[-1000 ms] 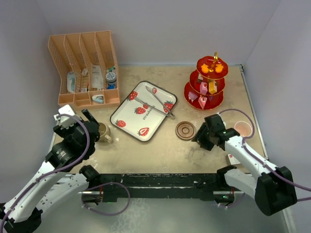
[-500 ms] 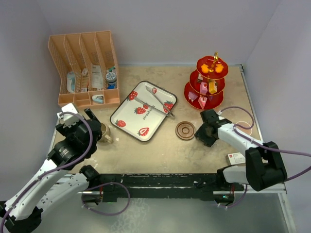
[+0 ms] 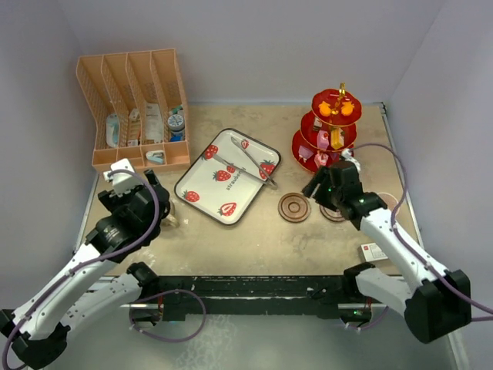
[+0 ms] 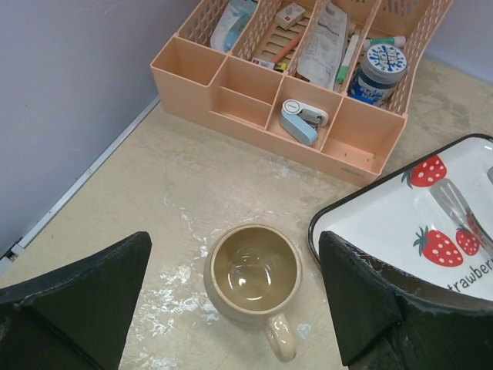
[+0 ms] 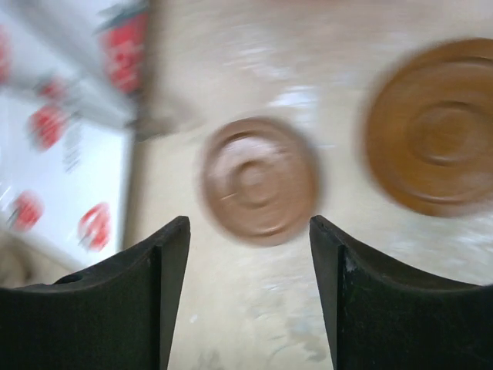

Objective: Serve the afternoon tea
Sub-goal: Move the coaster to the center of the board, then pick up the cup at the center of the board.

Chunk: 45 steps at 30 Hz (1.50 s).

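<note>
2 brown round saucers lie flat on the beige desk, just beside each other, in front of the red 3-tier stand that carries the small colourful toy cakes. In the overhead view the right arm partly covers the saucer on the right. The right end effector hovers above them, its fingers apart with nothing gripped. Its wrist view is blurred, with 1 saucer showing between the fingers and the other off to the right.

The left end effector stands wide open and holds nothing. Below it, between the 2 fingers and touching neither, the tan glazed mug sits upright on the desk, handle toward the camera. The mug is just beside the white strawberry-print tray, where the metal tongs lie. Behind the mug stands the peach divided plastic rack of tubes and jars.
</note>
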Tool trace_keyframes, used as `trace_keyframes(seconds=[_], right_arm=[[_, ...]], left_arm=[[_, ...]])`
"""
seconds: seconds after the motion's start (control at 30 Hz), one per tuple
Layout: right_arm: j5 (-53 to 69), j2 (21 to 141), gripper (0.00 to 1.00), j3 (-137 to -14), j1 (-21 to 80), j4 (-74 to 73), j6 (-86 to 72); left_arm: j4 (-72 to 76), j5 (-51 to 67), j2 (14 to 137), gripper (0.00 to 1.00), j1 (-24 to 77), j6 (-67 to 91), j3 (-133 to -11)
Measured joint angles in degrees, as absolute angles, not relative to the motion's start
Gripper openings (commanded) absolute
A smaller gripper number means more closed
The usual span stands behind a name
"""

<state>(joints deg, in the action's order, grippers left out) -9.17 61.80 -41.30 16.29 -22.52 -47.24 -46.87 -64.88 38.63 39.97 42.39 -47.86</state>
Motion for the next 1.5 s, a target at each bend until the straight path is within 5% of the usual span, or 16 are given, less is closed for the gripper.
trace_keyframes(seconds=[0.27,0.53,0.8,1.5], right_arm=[[-2.22,61.71,0.68,-48.58,42.26,-9.52,-42.41],[-13.23,73.38,0.69,-49.69,65.76,6.52,-37.45],[-14.26,80.53,0.69,-48.99,67.85,23.35,-30.28],[-10.41,100.55,0.68,-58.26,69.1,34.15,-14.87]], left_arm=[[-44.8,-61.76,46.74,0.89,38.22,41.25,-47.81],[-40.45,-45.06,52.8,0.88,16.43,38.28,-47.09],[-39.62,-28.53,60.23,0.8,1.45,38.57,-44.77],[-38.26,-20.34,60.66,0.56,0.49,42.48,-42.3]])
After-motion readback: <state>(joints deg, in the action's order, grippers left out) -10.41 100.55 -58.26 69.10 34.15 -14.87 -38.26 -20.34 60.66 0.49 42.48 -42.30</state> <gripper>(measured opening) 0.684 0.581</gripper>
